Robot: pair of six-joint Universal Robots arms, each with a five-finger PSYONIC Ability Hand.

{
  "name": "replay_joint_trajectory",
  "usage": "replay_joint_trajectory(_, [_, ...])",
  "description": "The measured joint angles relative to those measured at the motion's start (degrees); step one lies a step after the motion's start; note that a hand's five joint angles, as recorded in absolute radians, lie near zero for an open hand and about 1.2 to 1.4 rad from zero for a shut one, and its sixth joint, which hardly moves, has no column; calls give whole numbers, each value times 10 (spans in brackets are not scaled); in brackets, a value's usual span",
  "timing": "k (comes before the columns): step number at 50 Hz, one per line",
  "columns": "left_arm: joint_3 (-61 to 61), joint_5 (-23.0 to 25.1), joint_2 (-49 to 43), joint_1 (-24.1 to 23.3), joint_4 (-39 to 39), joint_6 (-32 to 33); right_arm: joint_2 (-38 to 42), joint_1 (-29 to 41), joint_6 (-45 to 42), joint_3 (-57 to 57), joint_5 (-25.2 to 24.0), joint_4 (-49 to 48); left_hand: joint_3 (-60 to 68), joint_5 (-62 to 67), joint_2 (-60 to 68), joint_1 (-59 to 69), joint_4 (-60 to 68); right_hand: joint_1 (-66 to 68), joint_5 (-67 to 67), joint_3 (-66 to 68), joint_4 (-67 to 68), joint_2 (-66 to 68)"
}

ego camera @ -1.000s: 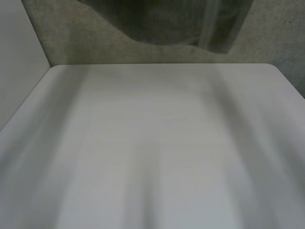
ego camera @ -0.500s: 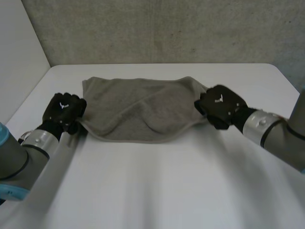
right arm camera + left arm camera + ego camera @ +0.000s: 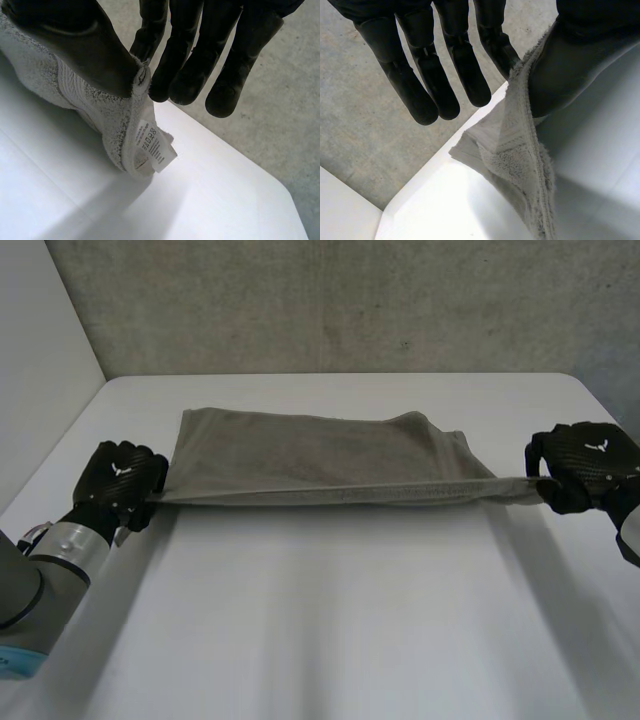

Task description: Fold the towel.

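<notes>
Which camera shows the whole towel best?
The head view: the towel is seen end to end, stretched between the left hand and right hand. The wrist views show the end each hand pinches, the right one with its white label.

Looked down from behind over whole table [image 3: 330, 620]; peered close along left hand [image 3: 420, 85], right hand [image 3: 235, 65]; shared towel [image 3: 320, 455] corners.

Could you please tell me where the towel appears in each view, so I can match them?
Head view: the towel is stretched taut between the left hand and right hand, over the white table.
Left wrist view: one towel corner is pinched at the left hand's thumb.
Right wrist view: the labelled corner is pinched under the right hand's thumb.
Shared landmark: the white table.
</notes>
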Motion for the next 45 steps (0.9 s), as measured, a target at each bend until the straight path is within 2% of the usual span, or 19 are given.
replay_joint_trajectory(6, [2,-2,-13,-4,0,-1,6,-1,2,22,1,-28,-16,-10,-8,-6,-7,0,0,0,0,0])
replay_joint_trajectory(12, [2,-4,-16,-3,-1,0,11,-3,0,25,2,-40,-103,-95,-92,-88,-93,0,0,0,0,0])
replay_joint_trajectory(15, [1,-4,-17,-1,-1,1,12,-5,0,25,2,-42,-102,-95,-92,-88,-92,0,0,0,0,0])
replay_joint_trajectory(19, [-1,-5,-15,2,-3,1,17,-8,0,26,2,-43,-27,-24,-18,-14,-14,0,0,0,0,0])
replay_joint_trajectory(23, [-7,-6,-7,6,-8,1,21,-7,0,29,3,-42,-6,-3,-1,0,0,0,0,0,0,0])
replay_joint_trajectory(30, [-33,-2,74,7,-19,1,10,-6,1,19,4,-28,-4,-3,-1,0,0,0,0,0,0,0])
replay_joint_trajectory(34, [-45,0,143,7,-38,-1,-27,-5,0,2,2,-1,-4,-3,-1,0,0,0,0,0,0,0])
replay_joint_trajectory(45, [-61,6,302,14,-156,-5,-121,-7,-13,-46,-8,146,-3,-3,-1,0,0,0,0,0,0,0])
